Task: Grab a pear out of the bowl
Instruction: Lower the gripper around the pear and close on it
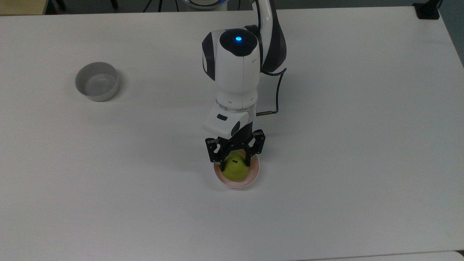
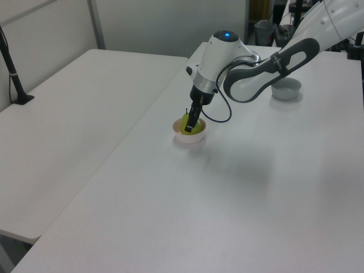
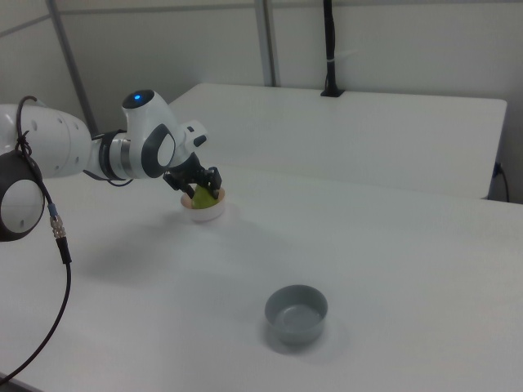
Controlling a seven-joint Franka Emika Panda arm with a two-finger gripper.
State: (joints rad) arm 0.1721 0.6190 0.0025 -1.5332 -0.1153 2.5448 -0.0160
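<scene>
White bench [image 1: 362,145] fills the top view; my pincer [image 1: 235,162] sits low over the pink bowl [image 1: 253,174] at about 6 o'clock from my wrist, its two fingers [image 1: 219,164] drawn in against either side of the pear [image 1: 235,170], which rests inside the bowl. A grey-white bowl [image 1: 96,86] stands well apart toward 10 o'clock. From the left view, my pincer [image 2: 192,123] reaches down into the bowl [image 2: 189,137] and the pear [image 2: 196,128] shows yellow-green beside it. From the right view, my pincer [image 3: 198,189] grips the pear [image 3: 203,196] in the bowl [image 3: 205,214], with the grey-white bowl [image 3: 296,314] near 5 o'clock.
</scene>
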